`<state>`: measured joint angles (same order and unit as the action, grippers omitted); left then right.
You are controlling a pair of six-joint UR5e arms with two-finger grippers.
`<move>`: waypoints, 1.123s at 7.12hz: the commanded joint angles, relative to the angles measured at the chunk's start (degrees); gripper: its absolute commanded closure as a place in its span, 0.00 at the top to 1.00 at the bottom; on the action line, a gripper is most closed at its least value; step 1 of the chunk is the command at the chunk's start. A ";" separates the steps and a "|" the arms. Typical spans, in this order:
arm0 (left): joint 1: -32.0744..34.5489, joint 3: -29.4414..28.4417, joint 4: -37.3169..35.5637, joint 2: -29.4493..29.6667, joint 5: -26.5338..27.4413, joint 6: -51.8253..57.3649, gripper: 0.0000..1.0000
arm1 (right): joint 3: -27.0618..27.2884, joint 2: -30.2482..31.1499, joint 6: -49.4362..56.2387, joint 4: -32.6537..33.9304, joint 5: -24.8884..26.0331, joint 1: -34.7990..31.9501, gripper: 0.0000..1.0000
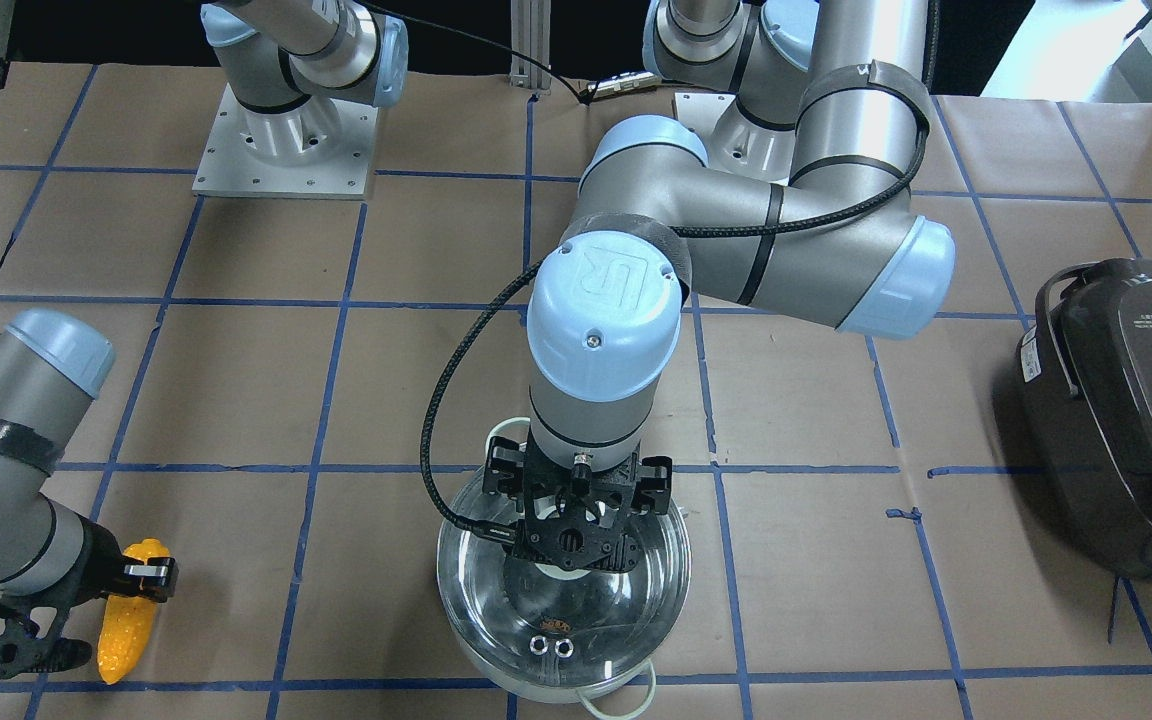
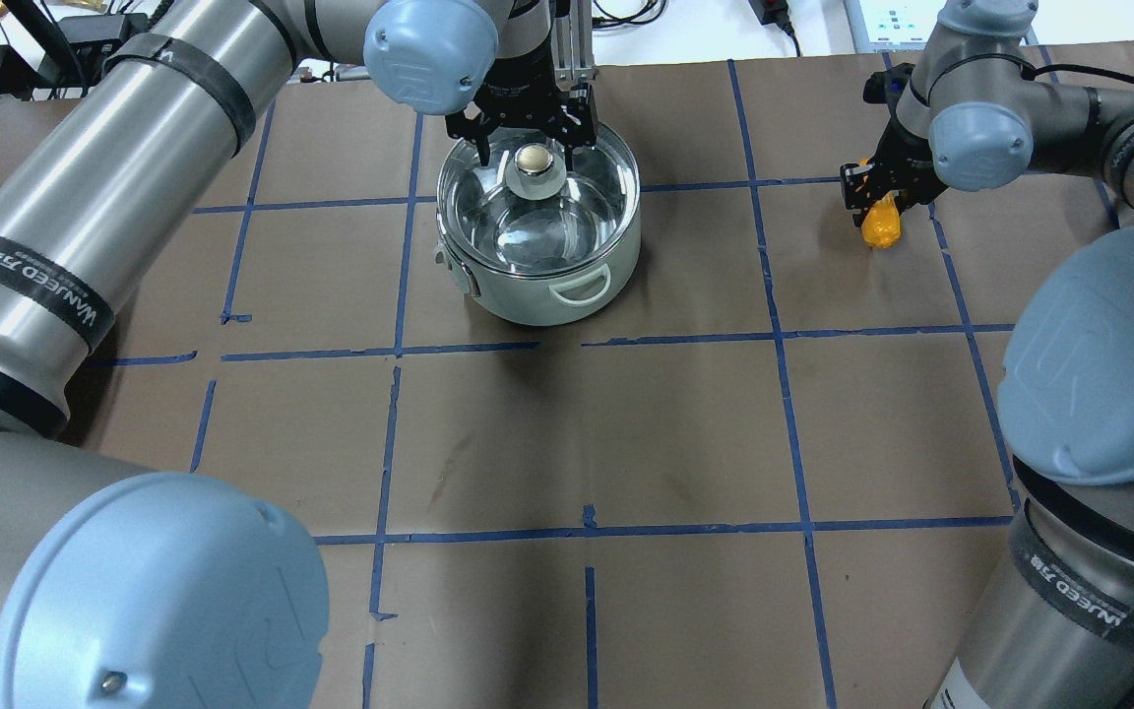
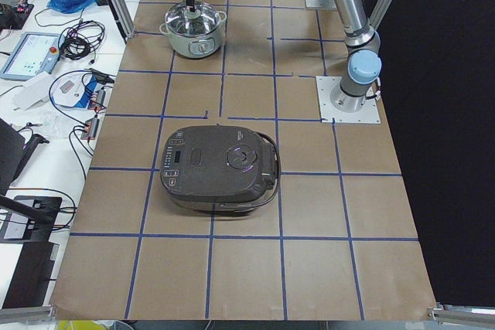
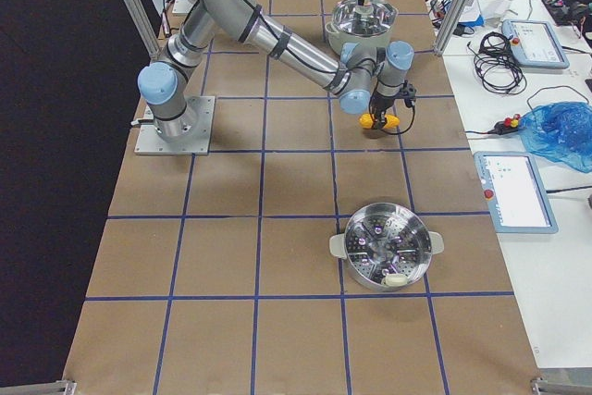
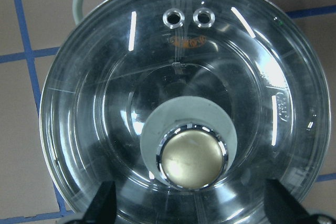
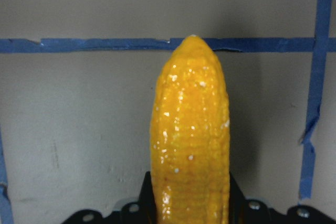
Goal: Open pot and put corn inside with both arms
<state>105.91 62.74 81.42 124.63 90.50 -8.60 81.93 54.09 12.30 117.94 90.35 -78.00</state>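
Rice cooker (image 3: pixel 219 169) sits apart; lid (image 5: pixel 105 103) seemingly closes pot (image 2: pixel 537 300)

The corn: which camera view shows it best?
The right wrist-mounted view. The corn fills the middle of the picture, and its bumpy kernel rows are clear. The exterior front-facing view shows its length, but small. In the overhead view only one end shows. Exterior right shows a tiny yellow spot.

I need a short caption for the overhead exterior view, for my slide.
Left gripper hovers open over the lidded pot; right gripper grips the corn.
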 commanded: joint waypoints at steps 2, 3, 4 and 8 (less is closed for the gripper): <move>0.00 -0.07 -0.82 0.70 0.02 -0.11 1.00 | -2.30 15.03 -0.34 -18.74 -0.09 -0.39 0.09; 0.00 -0.07 -1.00 0.78 0.11 -0.19 1.00 | -2.21 21.26 -0.69 -24.45 -0.09 -0.92 0.09; 0.00 -0.07 -1.09 1.05 0.11 -0.28 1.00 | -2.21 27.32 -0.78 -28.86 -0.26 -1.44 0.09; 0.00 -0.07 -2.05 1.66 0.11 -0.19 0.62 | -0.28 27.47 -0.61 -29.08 -0.09 -2.86 0.10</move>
<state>105.91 62.67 79.63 126.05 90.59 -8.86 81.43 81.54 11.33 89.01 90.35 -80.75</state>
